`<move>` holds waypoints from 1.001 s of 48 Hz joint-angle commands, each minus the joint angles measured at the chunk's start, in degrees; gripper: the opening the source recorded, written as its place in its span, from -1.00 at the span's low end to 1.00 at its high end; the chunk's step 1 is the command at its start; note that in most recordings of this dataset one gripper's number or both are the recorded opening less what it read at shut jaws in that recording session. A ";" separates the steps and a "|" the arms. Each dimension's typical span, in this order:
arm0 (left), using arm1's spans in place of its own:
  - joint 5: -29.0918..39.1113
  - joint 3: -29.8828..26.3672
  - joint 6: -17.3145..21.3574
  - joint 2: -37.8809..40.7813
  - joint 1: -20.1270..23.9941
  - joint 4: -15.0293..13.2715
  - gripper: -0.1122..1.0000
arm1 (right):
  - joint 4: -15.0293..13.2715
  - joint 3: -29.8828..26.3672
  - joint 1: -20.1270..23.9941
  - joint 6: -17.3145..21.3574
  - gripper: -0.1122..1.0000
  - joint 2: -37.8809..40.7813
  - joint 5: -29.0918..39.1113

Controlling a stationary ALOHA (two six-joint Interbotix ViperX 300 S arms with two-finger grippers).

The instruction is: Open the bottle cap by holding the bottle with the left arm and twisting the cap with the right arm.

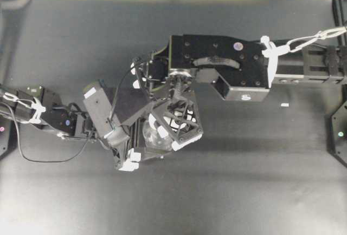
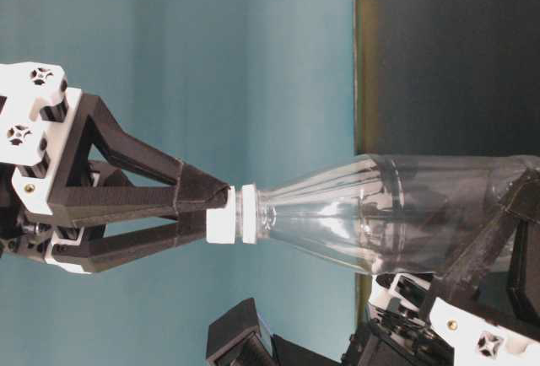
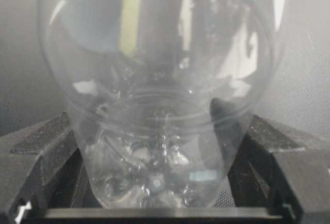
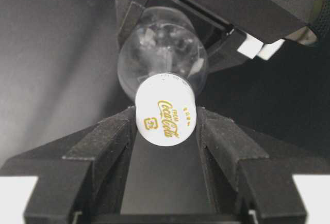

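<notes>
bottle (image 2: 396, 214) | clear, nothing visible inside | bottle cap (image 4: 165, 116) on

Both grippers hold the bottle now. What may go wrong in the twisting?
1. The right gripper pinches only the sides of the small white cap, so its pads may slip around the cap.
2. The left gripper holds the smooth clear bottle low on its round body; the bottle may turn along with the cap or tilt.
</notes>
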 commanded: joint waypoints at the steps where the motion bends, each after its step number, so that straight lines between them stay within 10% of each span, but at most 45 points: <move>1: 0.26 0.18 -0.18 0.00 -0.09 -0.09 0.67 | -0.09 0.79 0.62 0.62 -0.13 -0.53 -0.09; 9: 0.26 0.18 -0.18 0.00 -0.09 -0.09 0.67 | -0.09 2.46 0.88 0.97 -0.11 -2.11 -1.49; 19: 0.26 0.18 -0.26 0.00 -0.09 -0.09 0.67 | -0.09 3.96 1.32 4.66 0.68 -4.39 -3.25; 33: 0.44 0.18 -0.35 0.00 0.00 -0.09 0.67 | -2.20 4.75 1.32 10.81 0.67 -7.03 -0.62; 48: 0.53 0.26 -0.53 0.00 -0.09 -0.09 0.67 | -1.93 0.62 0.00 36.56 0.67 -7.56 0.97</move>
